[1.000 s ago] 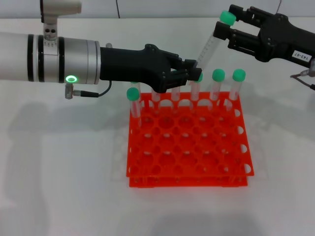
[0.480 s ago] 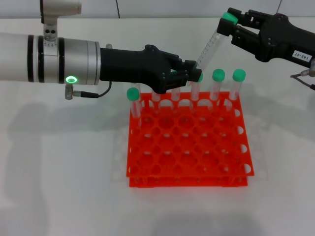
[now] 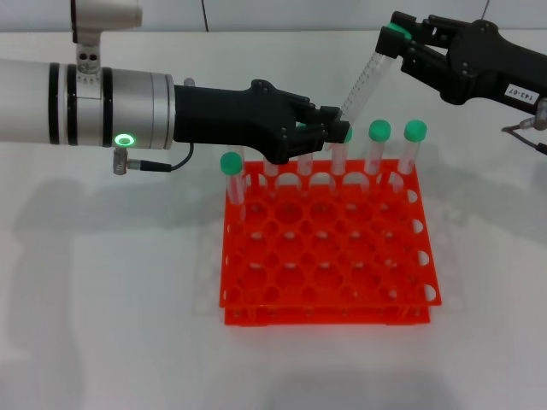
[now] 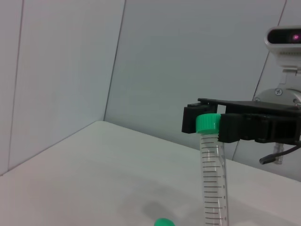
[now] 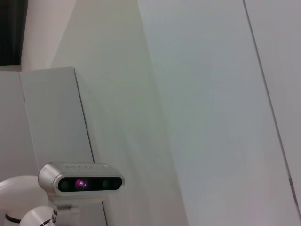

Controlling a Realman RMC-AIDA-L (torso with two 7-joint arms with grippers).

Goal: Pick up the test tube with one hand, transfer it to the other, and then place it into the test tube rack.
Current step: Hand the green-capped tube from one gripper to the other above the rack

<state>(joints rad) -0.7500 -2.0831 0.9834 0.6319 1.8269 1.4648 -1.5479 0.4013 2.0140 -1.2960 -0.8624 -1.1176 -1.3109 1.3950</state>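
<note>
Above the far edge of the orange test tube rack [image 3: 329, 243] on the white counter [image 3: 102, 299], the tilted test tube [image 3: 363, 81] spans both arms: the left gripper [image 3: 329, 130] clenches its lower end, and the labelled right gripper [image 3: 402, 43] clamps its green cap. Seven other green-capped tubes [image 3: 376, 149] stand in the rack.

rack [image 3: 329, 248] centre | tubes [image 3: 376, 145] back row | tube [image 3: 366, 81] above

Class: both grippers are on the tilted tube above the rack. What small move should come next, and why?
Probably the left gripper should open. The right gripper already clamps the test tube by its green cap, while the left grips its lower end above the orange rack, so letting go would complete the handover.
</note>
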